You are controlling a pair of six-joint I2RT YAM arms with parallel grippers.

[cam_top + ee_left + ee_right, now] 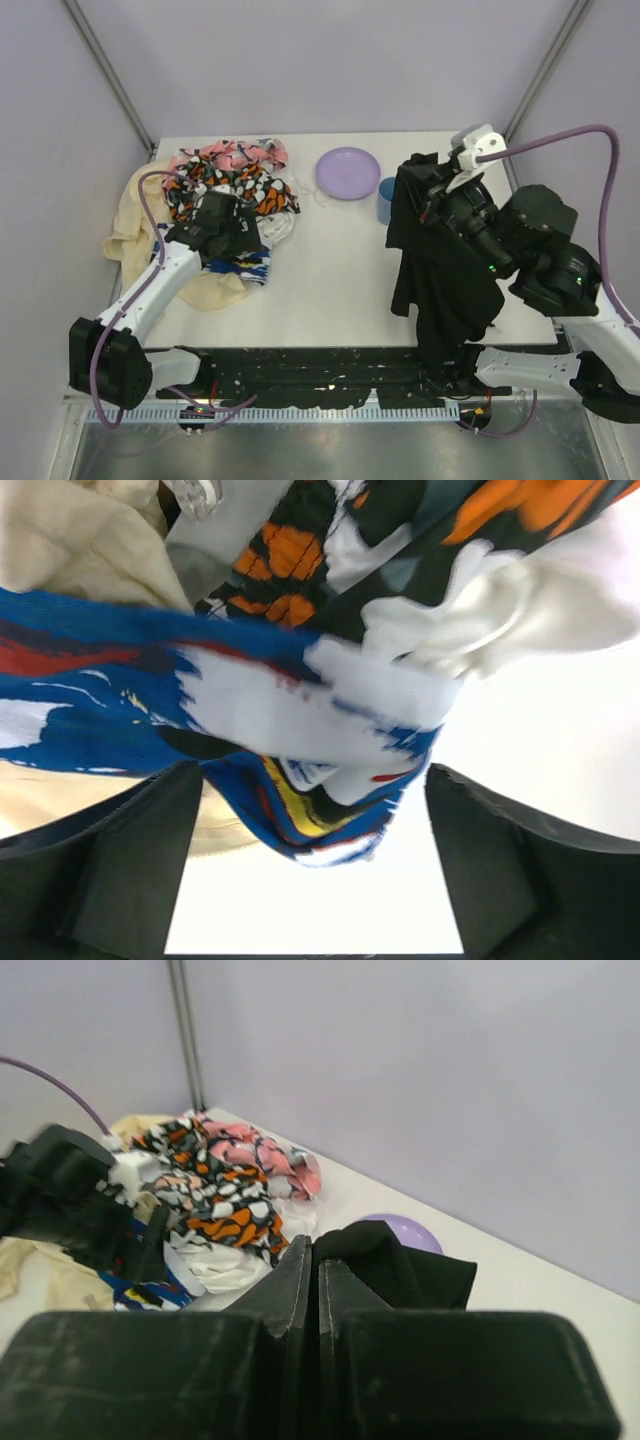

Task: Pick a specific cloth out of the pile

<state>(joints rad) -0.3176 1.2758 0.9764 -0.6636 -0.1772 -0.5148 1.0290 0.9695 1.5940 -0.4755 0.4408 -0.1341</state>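
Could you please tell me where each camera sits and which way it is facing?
Top external: fixed above and behind the arms, looking down at the table; both arms show, left claw at the pile, right claw holding up the black cloth.
Left wrist: close over the pile, facing down at a blue-white cloth; its spread fingers show.
Right wrist: raised, facing across the table toward the pile and purple plate; its shut fingers show.
Shared: top and right wrist both see pile, purple plate, black cloth.

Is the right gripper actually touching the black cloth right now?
Touching. The right wrist view shows the right gripper shut on the black cloth, which bunches out just beyond it.
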